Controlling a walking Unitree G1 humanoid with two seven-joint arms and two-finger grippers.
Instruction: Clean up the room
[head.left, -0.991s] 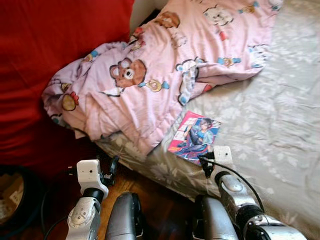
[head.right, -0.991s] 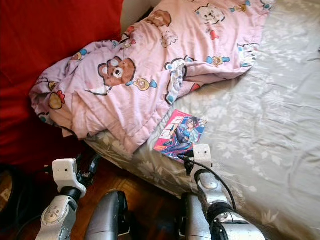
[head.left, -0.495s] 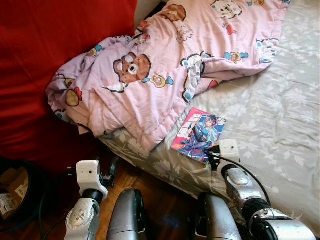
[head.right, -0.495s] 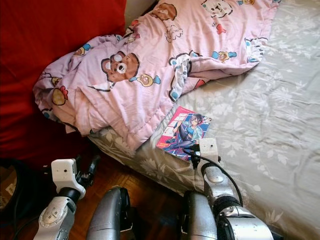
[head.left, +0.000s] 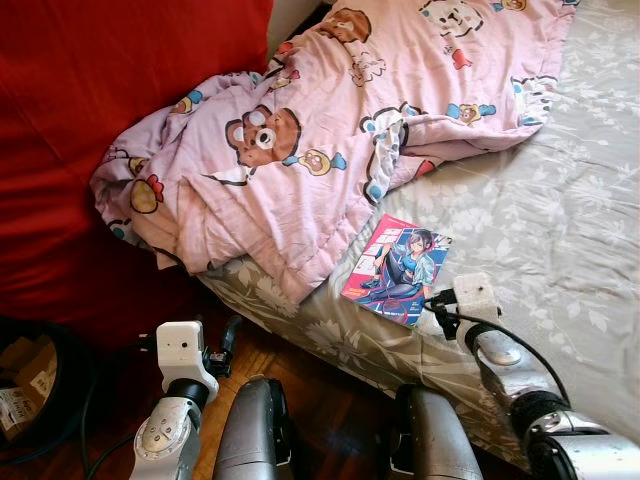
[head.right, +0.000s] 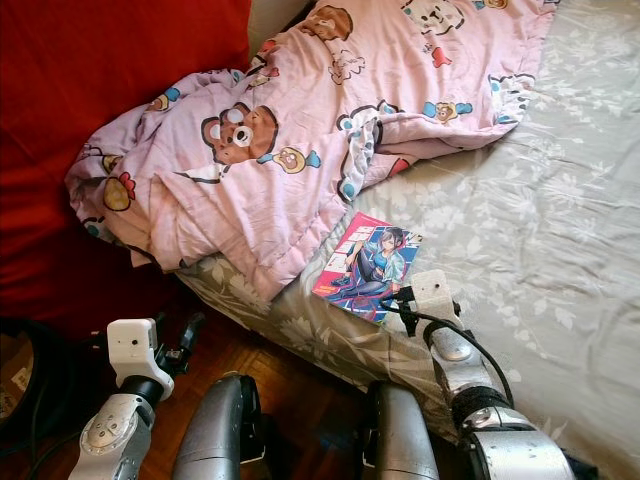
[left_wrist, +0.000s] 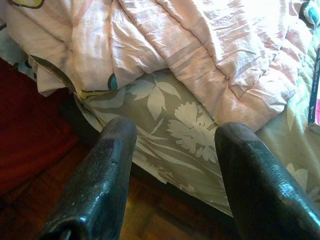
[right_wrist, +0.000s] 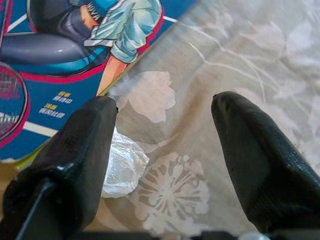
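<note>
**Robot reaches for litter and a comic book on an unmade bed**

Wooden floor sits nearest the viewer, at six o'clock, with the robot's two silver arms rising from the bottom edge. The left gripper hangs low at seven o'clock beside the bed's edge, its black fingers spread apart and holding nothing.

At five o'clock the right gripper rests over the mattress corner, its fingers also spread and empty. Just beside one finger lies a small crumpled plastic wrapper, clear and whitish, on the grey floral sheet. It looks very light and soft; a pinch across its bunched middle should likely lift it, though it may crush or slip.

Just beyond, near the centre, lies a comic book with a bright illustrated cover, flat on the sheet and close to the bed's edge. It appears thin, flexible and glossy, so probably slippery; the corner nearest the gripper seems the best place to take hold, since it lies flat against soft bedding.

Farther off, from nine to twelve o'clock, a rumpled pink quilt printed with teddy bears spills across the bed, one edge touching the comic. A red surface lies behind at ten o'clock.
</note>
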